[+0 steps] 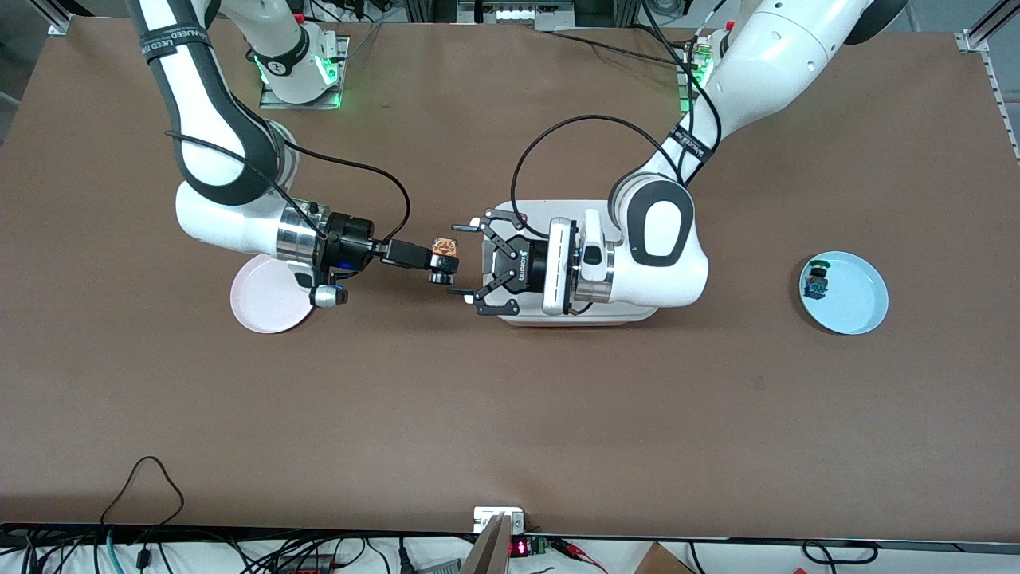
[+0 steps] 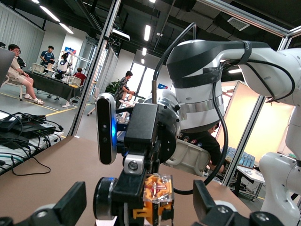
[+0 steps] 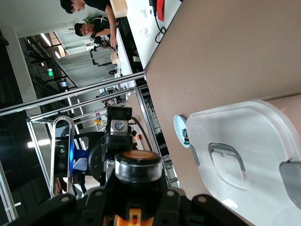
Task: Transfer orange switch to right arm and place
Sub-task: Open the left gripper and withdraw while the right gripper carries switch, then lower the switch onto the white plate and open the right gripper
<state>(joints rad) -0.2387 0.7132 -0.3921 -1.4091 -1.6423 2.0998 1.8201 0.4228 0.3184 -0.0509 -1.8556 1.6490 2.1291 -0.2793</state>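
I see the right gripper clamped on the orange switch, holding it in the air over bare table between the pink plate and the white tray. The left gripper faces it over the tray's edge, fingers spread wide, gripping nothing. The other switch sits on the blue plate toward the left arm's end.

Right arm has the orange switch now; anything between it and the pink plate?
Nothing visible. The right gripper, jaws shut on the small black-and-orange push-button switch, hangs over bare brown table beside the round pink plate; the left gripper is open.
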